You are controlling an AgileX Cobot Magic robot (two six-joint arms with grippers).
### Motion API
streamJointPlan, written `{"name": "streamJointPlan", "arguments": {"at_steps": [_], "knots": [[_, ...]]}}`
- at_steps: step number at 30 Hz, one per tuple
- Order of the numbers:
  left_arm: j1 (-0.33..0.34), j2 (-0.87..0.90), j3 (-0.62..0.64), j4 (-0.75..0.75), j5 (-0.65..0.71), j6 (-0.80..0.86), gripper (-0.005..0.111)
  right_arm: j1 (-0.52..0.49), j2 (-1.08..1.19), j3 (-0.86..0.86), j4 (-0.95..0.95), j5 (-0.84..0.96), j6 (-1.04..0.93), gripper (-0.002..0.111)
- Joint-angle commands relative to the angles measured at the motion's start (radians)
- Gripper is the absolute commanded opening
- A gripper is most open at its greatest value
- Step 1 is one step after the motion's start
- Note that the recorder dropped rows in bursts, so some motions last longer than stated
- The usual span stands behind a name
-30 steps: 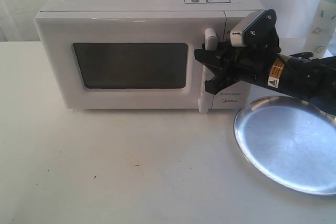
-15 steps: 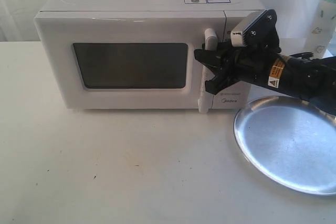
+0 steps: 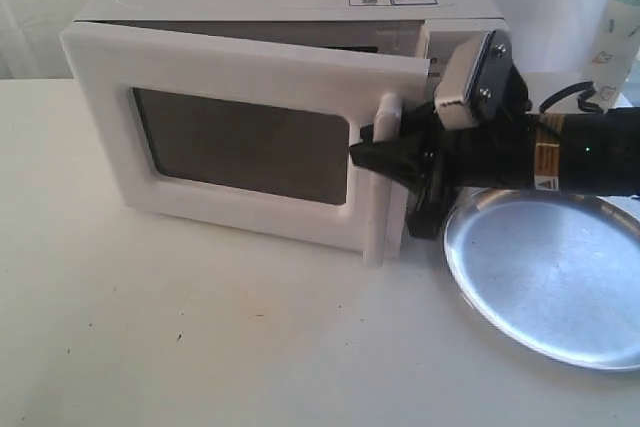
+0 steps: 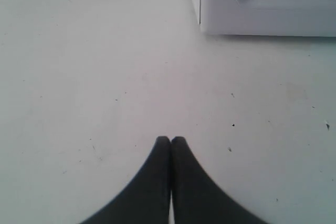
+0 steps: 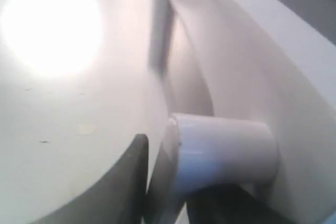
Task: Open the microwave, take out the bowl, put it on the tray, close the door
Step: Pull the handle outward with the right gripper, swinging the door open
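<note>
The white microwave [image 3: 280,2] stands at the back of the table, and its door [image 3: 240,147] with the dark window is swung partly open. My right gripper [image 3: 378,155] is shut on the door's vertical white bar handle [image 3: 385,182]. In the right wrist view the handle [image 5: 226,156] sits between the dark fingers [image 5: 131,177]. The silver tray [image 3: 545,277] lies bare to the right, under the right arm. The bowl is hidden behind the door. My left gripper [image 4: 170,140] hangs shut and empty over the table, short of the microwave's corner [image 4: 262,17].
A tall pale container [image 3: 620,27] stands at the back right, beside the microwave. A black cable [image 3: 570,97] loops behind the right arm. A white curtain backs the scene. Bare table [image 3: 200,327] stretches in front of the microwave.
The door was flush shut before and now stands ajar, its handle side swung out toward the front. The right gripper has closed on the handle and moved forward and left with it.
</note>
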Motion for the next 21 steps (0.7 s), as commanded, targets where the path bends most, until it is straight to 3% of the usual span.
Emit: {"name": "streamJointPlan", "arguments": {"at_steps": [1, 9, 11, 17, 21], "knots": [[-0.005, -0.002, -0.003, -0.008, 0.002, 0.0, 0.0, 0.053, -0.065, -0.037, -0.051, -0.261, -0.007, 0.0], [-0.005, -0.002, -0.003, -0.008, 0.002, 0.0, 0.0, 0.053, -0.101, -0.037, -0.103, -0.261, 0.171, 0.002], [-0.005, -0.002, -0.003, -0.008, 0.002, 0.0, 0.0, 0.053, -0.103, -0.037, -0.134, -0.261, 0.192, 0.009], [-0.005, -0.002, -0.003, -0.008, 0.002, 0.0, 0.0, 0.052, -0.108, -0.037, -0.302, -0.261, 0.225, 0.048], [-0.005, -0.002, -0.003, -0.008, 0.002, 0.0, 0.0, 0.043, -0.12, -0.02, -0.395, -0.261, 0.313, 0.051]]}}
